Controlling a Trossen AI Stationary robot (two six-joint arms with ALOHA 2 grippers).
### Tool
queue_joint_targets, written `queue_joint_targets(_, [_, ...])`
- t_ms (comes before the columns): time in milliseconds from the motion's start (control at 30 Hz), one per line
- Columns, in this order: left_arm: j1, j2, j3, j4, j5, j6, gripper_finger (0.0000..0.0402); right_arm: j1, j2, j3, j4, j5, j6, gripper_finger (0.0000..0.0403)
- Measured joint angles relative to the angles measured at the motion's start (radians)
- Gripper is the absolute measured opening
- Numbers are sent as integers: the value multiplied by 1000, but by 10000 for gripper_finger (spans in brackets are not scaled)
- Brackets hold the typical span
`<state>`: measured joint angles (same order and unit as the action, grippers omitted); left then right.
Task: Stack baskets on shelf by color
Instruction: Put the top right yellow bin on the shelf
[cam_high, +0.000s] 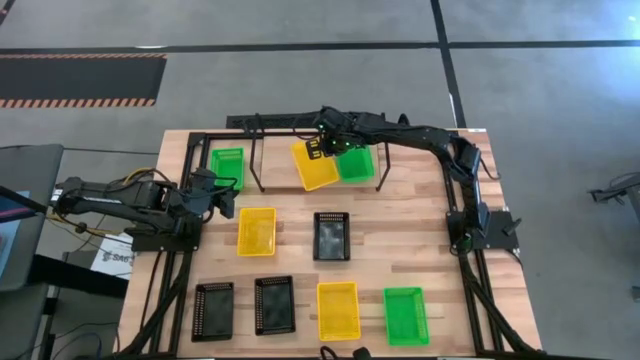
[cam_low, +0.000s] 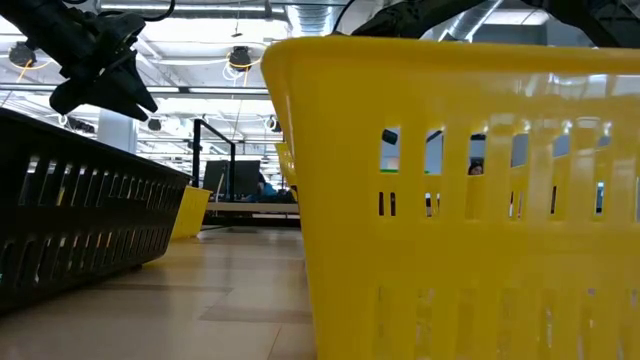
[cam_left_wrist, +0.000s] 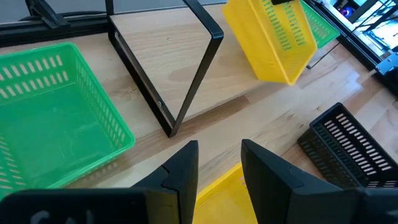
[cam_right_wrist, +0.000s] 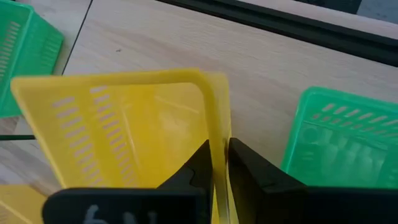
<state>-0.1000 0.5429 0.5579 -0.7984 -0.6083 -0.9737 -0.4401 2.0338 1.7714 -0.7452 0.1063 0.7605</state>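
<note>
My right gripper (cam_high: 325, 146) is over the shelf (cam_high: 275, 160) at the table's far side, shut on a tilted yellow basket (cam_high: 313, 166). A green basket (cam_high: 356, 163) stands on the shelf board just right of it. Another green basket (cam_high: 227, 165) stands on the tabletop, left of the shelf. My left gripper (cam_left_wrist: 217, 165) hangs open near the shelf's left part, above a yellow basket (cam_high: 256, 230) on the table, touching nothing. Three black baskets (cam_high: 331, 236), two yellow ones (cam_high: 338, 310) and two green ones (cam_high: 405, 315) stand on their bottoms on the tabletop. My right gripper has the yellow basket's wall at its rim (cam_right_wrist: 219, 140) between its fingers, one finger inside the basket and one outside. The fingers come slanting down from above. The basket hangs tilted below them, its low corner (cam_left_wrist: 287, 78) at the shelf board; whether it touches there, I cannot tell.
Thin black rods (cam_left_wrist: 186, 81) frame the shelf and rise as upright loops near the left green basket. In the low view a yellow basket (cam_low: 450, 200) and a black one (cam_low: 80, 215) fill the foreground. Bare board lies between the left green basket and the held one.
</note>
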Motion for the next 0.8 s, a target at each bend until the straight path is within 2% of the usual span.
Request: queue_joint_targets(800, [0, 0, 0, 0, 0, -7, 110, 1, 0, -60, 98, 42, -9, 56])
